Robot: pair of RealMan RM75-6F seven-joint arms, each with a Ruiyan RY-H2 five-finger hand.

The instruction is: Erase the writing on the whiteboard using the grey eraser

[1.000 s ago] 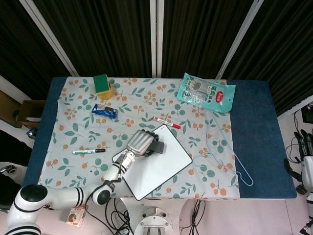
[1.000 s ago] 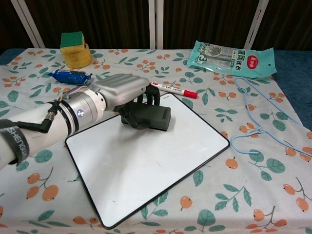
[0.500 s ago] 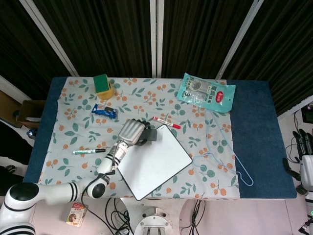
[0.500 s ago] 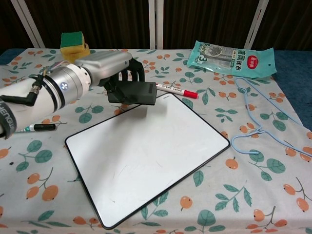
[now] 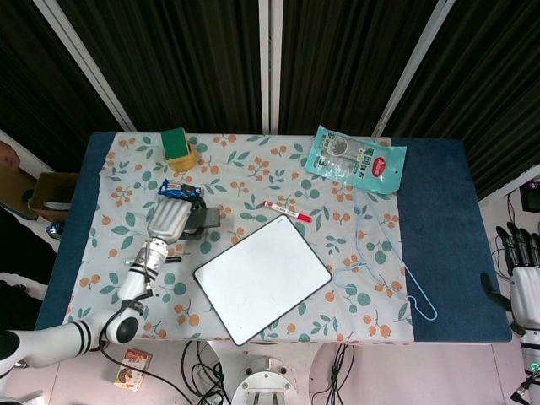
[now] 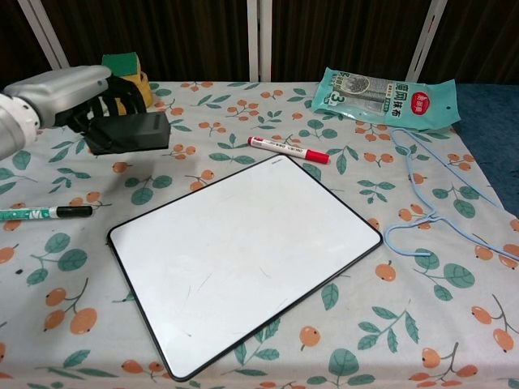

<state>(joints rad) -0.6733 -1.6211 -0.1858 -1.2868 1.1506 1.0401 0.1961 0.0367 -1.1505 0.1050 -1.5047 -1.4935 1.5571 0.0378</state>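
The grey eraser is held in the left hand, fingers curled over its top, clear of the whiteboard and above the flowered tablecloth to the board's left; the block is judged light and stiff, its long sides offering the firmest purchase, as they are taken here, with the flat face kept downward for wiping; the whiteboard lies flat and slantwise at the table's middle, its glossy face judged slippery and likely to skid on the cloth under a hard push, since nothing is seen pinning it; only faint dark scratches can be made out on the white surface, and no clear writing is told from either view, so the wiping is judged all but done; a red marker lies just beyond the board's far edge, a green marker near its left, a blue snack packet and a yellow-and-green sponge further off, a teal packet and a pale blue hanger well apart to the right; the right hand is seen at the far edge of the head view, off the table, fingers apart and holding nothing; black curtains close the room behind.
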